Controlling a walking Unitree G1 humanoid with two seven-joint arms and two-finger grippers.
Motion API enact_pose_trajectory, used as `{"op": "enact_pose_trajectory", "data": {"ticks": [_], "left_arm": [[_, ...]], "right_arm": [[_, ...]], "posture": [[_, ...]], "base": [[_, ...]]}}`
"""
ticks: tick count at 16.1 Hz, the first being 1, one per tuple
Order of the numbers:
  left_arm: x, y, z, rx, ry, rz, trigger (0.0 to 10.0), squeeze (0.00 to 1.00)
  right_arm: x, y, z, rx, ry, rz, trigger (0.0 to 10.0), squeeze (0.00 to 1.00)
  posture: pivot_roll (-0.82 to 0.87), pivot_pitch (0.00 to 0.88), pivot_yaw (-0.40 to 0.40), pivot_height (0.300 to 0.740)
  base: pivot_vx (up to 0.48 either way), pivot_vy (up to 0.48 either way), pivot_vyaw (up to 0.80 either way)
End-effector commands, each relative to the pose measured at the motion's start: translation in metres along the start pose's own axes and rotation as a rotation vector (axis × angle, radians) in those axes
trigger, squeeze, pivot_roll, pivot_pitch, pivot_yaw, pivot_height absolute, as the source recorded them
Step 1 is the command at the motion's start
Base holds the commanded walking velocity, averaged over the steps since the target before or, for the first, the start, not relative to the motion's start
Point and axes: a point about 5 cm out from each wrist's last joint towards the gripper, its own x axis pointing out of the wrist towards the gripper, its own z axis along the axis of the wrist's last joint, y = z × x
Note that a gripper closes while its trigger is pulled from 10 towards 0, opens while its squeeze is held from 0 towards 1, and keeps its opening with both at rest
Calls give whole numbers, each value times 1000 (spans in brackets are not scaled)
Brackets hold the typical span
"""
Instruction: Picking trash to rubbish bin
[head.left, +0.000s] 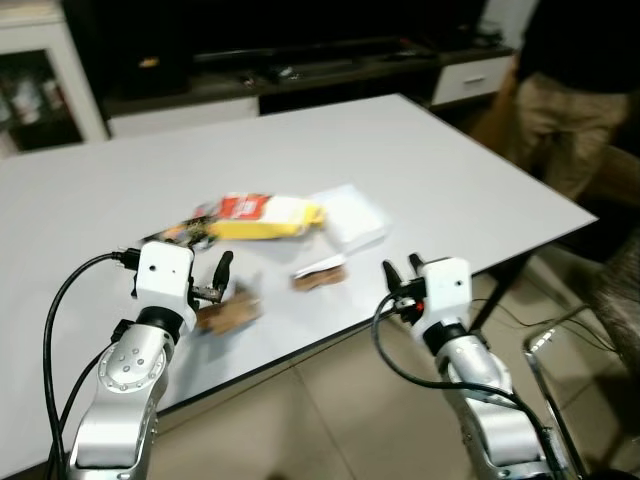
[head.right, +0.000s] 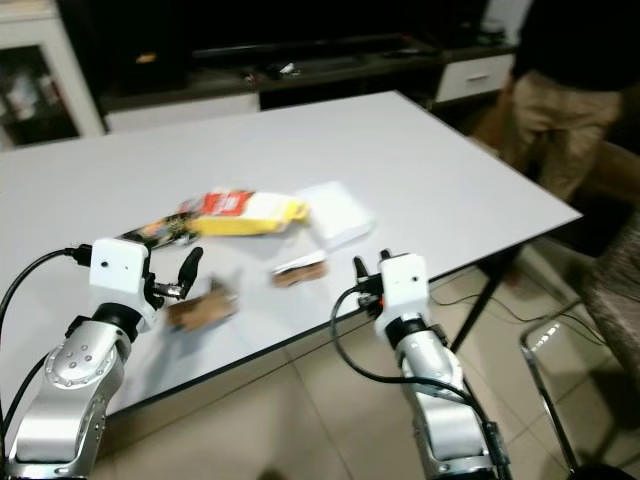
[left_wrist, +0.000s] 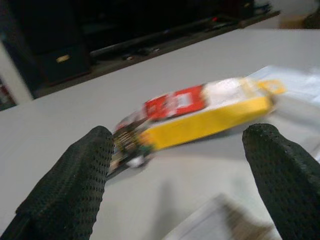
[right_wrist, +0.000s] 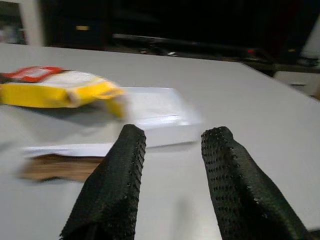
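Trash lies on the white table (head.left: 450, 170): a yellow and red snack packet (head.left: 255, 217), a white flat pack (head.left: 350, 218) beside it, a small brown and white wrapper (head.left: 320, 273) and a brown crumpled piece (head.left: 230, 313) near the front edge. My left gripper (head.left: 215, 288) hovers open just over the brown piece; the left wrist view looks past its spread fingers (left_wrist: 75, 180) at the snack packet (left_wrist: 200, 112). My right gripper (head.left: 403, 270) is at the table's front edge, right of the small wrapper (right_wrist: 65, 160), open and holding nothing.
A person (head.left: 570, 90) stands at the table's far right corner. A chair frame (head.left: 560, 345) and cables sit on the tiled floor to the right. A dark TV unit (head.left: 300, 60) and a white cabinet (head.left: 40, 80) line the back wall.
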Motion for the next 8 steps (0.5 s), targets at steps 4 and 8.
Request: {"op": "enact_pose_trajectory", "data": {"ticks": [4, 8], "left_arm": [[-2, -8, -4, 6, 10, -37, 10000, 0], [-3, -11, -10, 19, 27, -45, 10000, 0]], "right_arm": [[-2, -10, -3, 2, 1, -33, 10000, 0], [-6, -12, -11, 21, 27, -59, 10000, 0]], "posture": [[-69, 0, -31, 740], [-79, 0, -19, 740]], "base": [[329, 0, 0], [0, 0, 0]]}}
